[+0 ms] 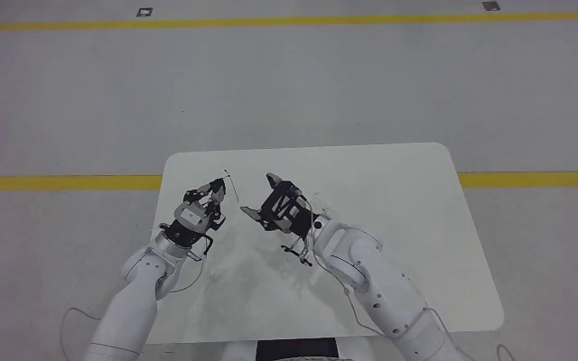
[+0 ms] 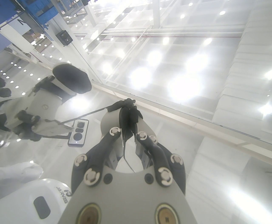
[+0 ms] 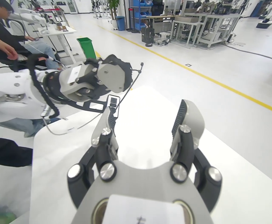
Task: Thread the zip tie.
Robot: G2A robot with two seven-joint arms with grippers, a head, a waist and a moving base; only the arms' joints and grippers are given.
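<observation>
1. My left gripper (image 1: 217, 191) is clamped tight on the black zip tie (image 1: 232, 186), holding it above the white table (image 1: 406, 180).
2. My right gripper (image 3: 146, 114) gapes wide, grasping nothing.
3. The zip tie's free end lies just beside one of my right fingertips (image 3: 104, 123).

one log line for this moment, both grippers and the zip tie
left gripper: shut on zip tie | right gripper: open, one finger near tie's tail | tie: straight, threaded

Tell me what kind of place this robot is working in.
Likely a robotics lab or factory hall: yellow floor lines, workbenches crowded with equipment, and shelves of blue storage bins.
</observation>
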